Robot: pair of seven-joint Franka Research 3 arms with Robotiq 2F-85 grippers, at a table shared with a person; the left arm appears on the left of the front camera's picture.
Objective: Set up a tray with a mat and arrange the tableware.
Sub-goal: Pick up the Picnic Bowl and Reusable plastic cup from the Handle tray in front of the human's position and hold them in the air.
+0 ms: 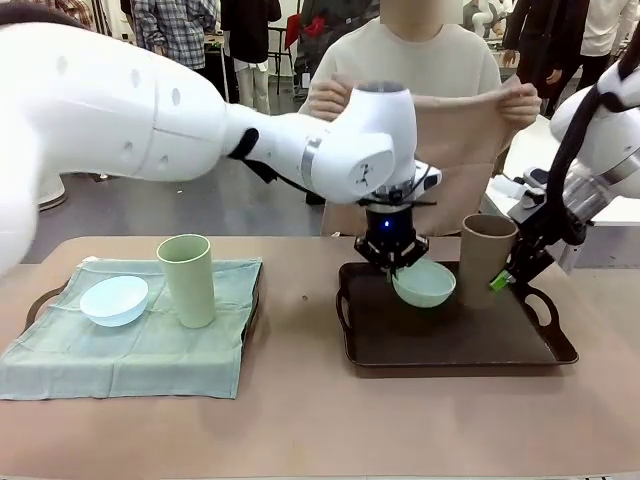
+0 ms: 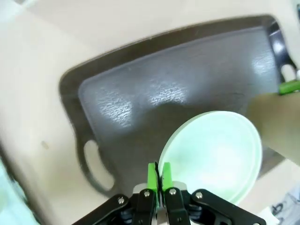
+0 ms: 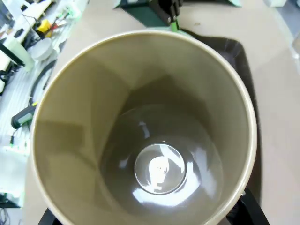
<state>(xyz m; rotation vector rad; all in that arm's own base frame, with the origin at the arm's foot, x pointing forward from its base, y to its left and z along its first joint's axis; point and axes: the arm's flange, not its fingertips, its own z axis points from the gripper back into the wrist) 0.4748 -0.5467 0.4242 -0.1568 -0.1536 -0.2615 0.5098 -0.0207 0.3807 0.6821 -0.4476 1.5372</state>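
pale tableware on dark and green grounds

mint green bowl (image 1: 425,283) between bright green finger pads (image 2: 153,175); tan-brown cup (image 1: 487,253) beside it; dark brown tray (image 1: 450,345) below; pale green cup (image 1: 188,280) and pale blue bowl (image 1: 114,300) on a sage green mat (image 1: 140,350).

The table (image 1: 300,420) is big and light brown, and it looks smooth. Behind it the floor (image 1: 200,205) is grey and shiny. Far back, people (image 1: 180,30) stand near a dark stand, and a white bench (image 1: 520,190) with small things sits at the right.
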